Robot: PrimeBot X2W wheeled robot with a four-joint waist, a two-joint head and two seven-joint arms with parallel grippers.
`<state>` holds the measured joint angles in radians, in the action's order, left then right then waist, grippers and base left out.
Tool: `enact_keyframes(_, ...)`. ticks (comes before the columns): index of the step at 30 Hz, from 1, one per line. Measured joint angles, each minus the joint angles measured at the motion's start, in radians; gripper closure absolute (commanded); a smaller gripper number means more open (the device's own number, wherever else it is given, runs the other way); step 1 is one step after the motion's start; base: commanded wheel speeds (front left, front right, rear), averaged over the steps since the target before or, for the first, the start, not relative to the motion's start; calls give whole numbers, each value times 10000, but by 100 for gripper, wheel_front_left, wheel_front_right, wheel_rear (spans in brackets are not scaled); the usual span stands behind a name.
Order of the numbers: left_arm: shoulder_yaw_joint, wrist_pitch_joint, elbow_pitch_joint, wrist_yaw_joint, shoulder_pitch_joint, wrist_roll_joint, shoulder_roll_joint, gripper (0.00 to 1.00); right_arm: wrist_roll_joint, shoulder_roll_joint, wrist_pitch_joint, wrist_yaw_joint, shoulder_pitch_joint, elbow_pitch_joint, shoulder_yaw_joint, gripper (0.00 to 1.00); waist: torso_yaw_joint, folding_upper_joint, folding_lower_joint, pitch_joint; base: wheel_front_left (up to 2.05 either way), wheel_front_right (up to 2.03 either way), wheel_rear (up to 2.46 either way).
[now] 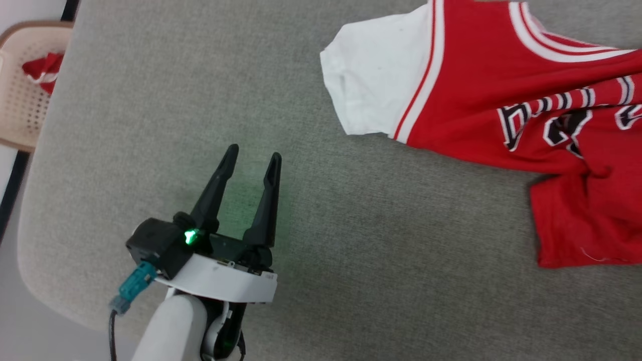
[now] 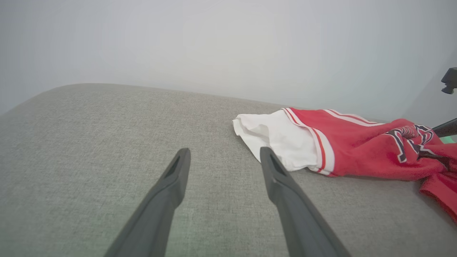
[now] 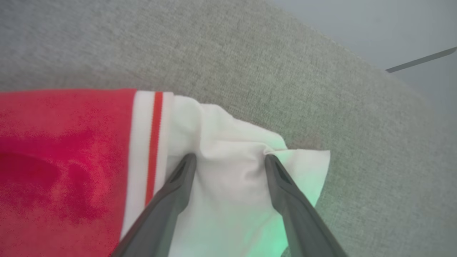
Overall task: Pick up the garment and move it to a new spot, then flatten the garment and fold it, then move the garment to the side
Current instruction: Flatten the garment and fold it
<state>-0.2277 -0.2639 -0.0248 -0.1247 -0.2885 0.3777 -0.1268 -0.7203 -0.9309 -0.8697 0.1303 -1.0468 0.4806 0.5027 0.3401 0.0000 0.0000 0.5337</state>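
The left gripper [image 1: 254,152] hangs over the bare grey table [image 1: 125,100], fingers wide with nothing in them; the shirt [image 1: 501,90] lies to its right, rumpled at the bottom. The right gripper [image 3: 229,157] is wide too, one finger on each side of a white sleeve [image 3: 228,200]; I think a grab is starting, so next it must pinch that sleeve shut.

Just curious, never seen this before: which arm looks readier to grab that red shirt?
Likely the right pincer: open, it straddles the white sleeve of the garment. The left pincer hangs open over bare grey surface, apart from it.
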Motion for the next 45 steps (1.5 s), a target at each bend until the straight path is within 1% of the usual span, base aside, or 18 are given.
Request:
enact_keyframes(3, 58, -2, 42, -31, -15, -40, -2, 0, -142, -134, 134, -2, -290, 102, 196, 0, 170, 0, -1, 251, 0, 0, 0)
enact_keyframes(4, 75, 0, 56, -31, -46, -73, -10, 0, -217, -169, 132, -2, -329, 107, 265, 18, 205, 0, 0, 322, 0, 0, 0)
enact_keyframes(5, 73, 0, 88, -31, -89, -63, -25, 0, -282, -215, 132, -2, -391, 98, 316, 55, 226, 0, 0, 379, 0, 0, 0)
enact_keyframes(6, 59, 0, 132, -31, -140, -15, -56, 0, -336, -238, 163, -2, -476, 102, 385, 97, 229, 0, 0, 428, 0, 0, 0)
enact_keyframes(7, 19, -2, 165, -31, -198, 73, -125, 0, -384, -247, 178, -2, -546, 105, 464, 100, 211, 0, 0, 463, 0, 0, 0)
enact_keyframes(10, -303, 0, 230, -31, -647, 263, -669, 0, -662, -136, 301, 0, -713, 73, 734, 100, 70, 0, 0, 509, 0, 0, 0)
enact_keyframes(12, -715, 127, 261, -33, -1315, 418, -1277, 0, -721, -12, 343, 0, -843, 71, 911, 100, -46, 0, 0, 527, 0, 0, 0)
enact_keyframes(14, -1041, 708, 322, -40, -2310, 802, -1889, 0, -775, 27, 422, 0, -989, 54, 1106, 100, -157, 0, 0, 550, 0, 0, 0)
enact_keyframes(17, -1887, 2121, 324, -52, -4094, 1499, -2807, 0, -882, 134, 479, -2, -1210, 59, 1348, 100, -332, 0, 0, 601, 0, 0, 0)
enact_keyframes(19, -2692, 3593, 31, -48, -5322, 2694, -3172, 0, -918, 199, 499, -2, -1376, 48, 1517, 100, -447, 0, 0, 647, 0, 0, 0)
enact_keyframes(23, -4109, 6163, -1129, -71, -7601, 4284, -3728, 0, -1039, 268, 458, 0, -1742, -44, 1818, 100, -639, 0, 0, 803, 0, 0, 0)
enact_keyframes(26, -4780, 7379, -2374, -63, -9159, 4930, -3724, 0, -1120, 322, 422, 4, -2118, -104, 2057, 100, -781, 0, 0, 990, 0, 0, 0)
enact_keyframes(30, -6017, 8984, -4134, -63, -10589, 5925, -3365, 0, -1235, 510, 464, 8, -2706, -180, 2472, 100, -1072, 0, 0, 1299, 0, 0, 0)
enact_keyframes(36, -6696, 9478, -5754, -67, -11514, 6729, -3152, 0, -1413, 637, 709, 12, -3184, -169, 2949, 100, -1405, 0, 0, 1587, 0, 0, 0)
enact_keyframes(39, -7089, 9658, -5977, -67, -11801, 6970, -3137, 0, -1521, 679, 802, 12, -3376, -104, 3214, 100, -1519, 0, 0, 1656, 0, 0, 0)
enact_keyframes(42, -7252, 9961, -6019, -52, -11854, 7714, -3110, 0, -1626, 692, 1022, 12, -3455, -4, 3421, 100, -1577, 0, 0, 1658, 0, 0, 0)
enact_keyframes(43, -7361, 10151, -5933, -25, -11866, 7954, -3122, 40, -1695, 698, 1068, 12, -3490, 48, 3503, 100, -1582, 0, 0, 1640, 0, 0, 0)
enact_keyframes(45, -7434, 10372, -5724, -25, -11837, 8498, -3170, 90, -1856, 706, 1256, 12, -3517, 161, 3603, 100, -1591, 0, 0, 1605, 0, 0, 0)
